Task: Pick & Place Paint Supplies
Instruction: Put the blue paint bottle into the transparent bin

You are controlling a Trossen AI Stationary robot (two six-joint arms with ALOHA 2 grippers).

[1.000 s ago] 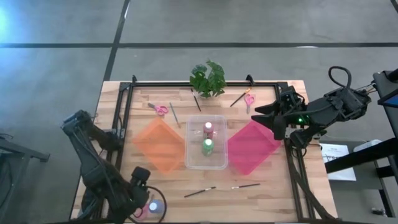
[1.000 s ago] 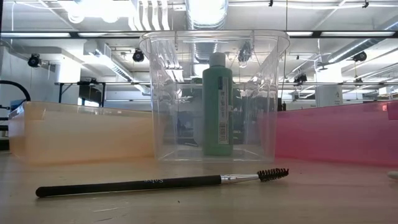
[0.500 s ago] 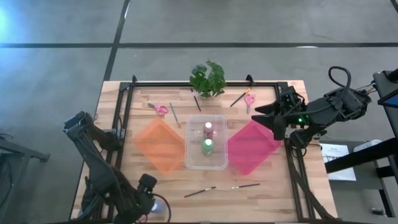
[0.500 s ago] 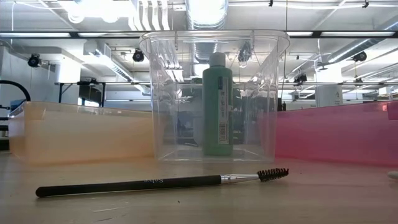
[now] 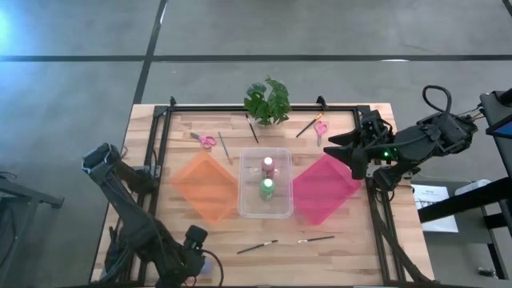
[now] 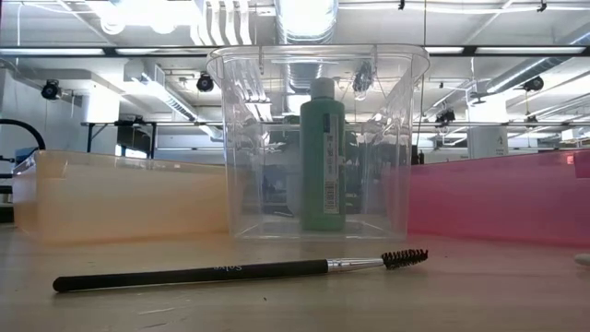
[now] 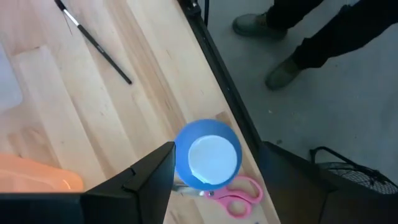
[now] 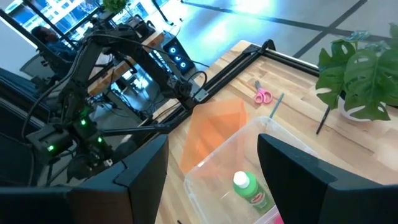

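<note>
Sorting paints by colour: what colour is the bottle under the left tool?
Blue with a white cap top, clearest in the left wrist view.

The left arm is folded low at the near left corner of the table, its links running from a raised elbow down toward the near edge. The left gripper is held over that edge with its fingers spread apart. The right arm is stretched in from beyond the table's right side, level above the right edge. The right gripper is carried there with its fingers parted and nothing between them
</note>
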